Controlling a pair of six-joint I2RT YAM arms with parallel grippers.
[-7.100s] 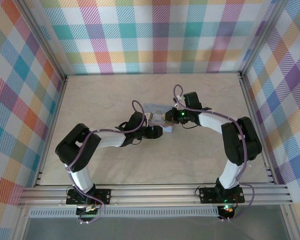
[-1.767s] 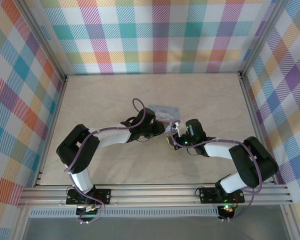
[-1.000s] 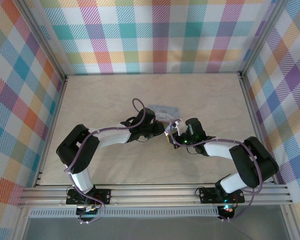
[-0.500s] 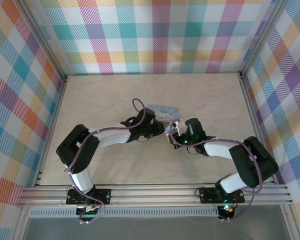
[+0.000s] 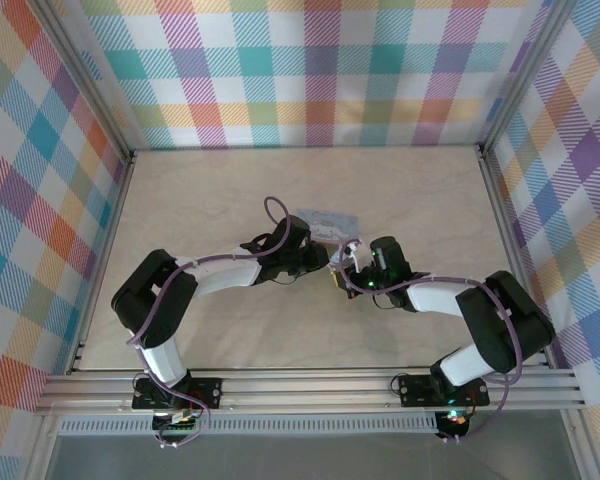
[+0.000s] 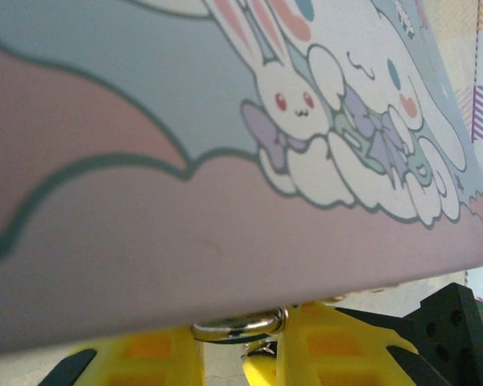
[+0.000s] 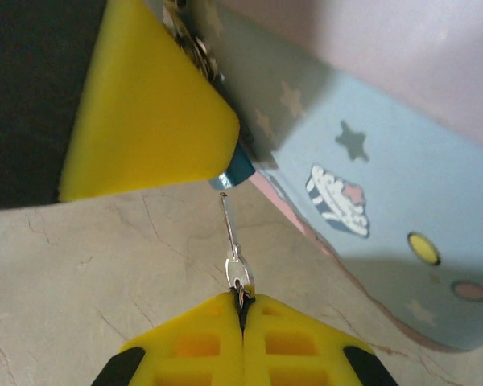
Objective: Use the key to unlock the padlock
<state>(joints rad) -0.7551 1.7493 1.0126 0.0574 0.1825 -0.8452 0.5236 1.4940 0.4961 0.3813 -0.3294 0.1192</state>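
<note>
- Desk (image 5: pixel 210 190): cartoon tin (image 7: pixel 370 185) sits mid-desk.
- Left tool (image 6: pixel 237 344): clamped on padlock (image 7: pixel 232 175), hard against the tin's side.
- Right tool (image 7: pixel 241 299): pinched closed on key (image 7: pixel 232 229), tip just under the padlock.

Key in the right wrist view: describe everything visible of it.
The small, thin metal key shows edge-on as a slim pale blade. Its head is pinched in the shut yellow-fingered right end effector. Its tip points at the underside of the tiny blue padlock, just short of it, not visibly inserted.
</note>
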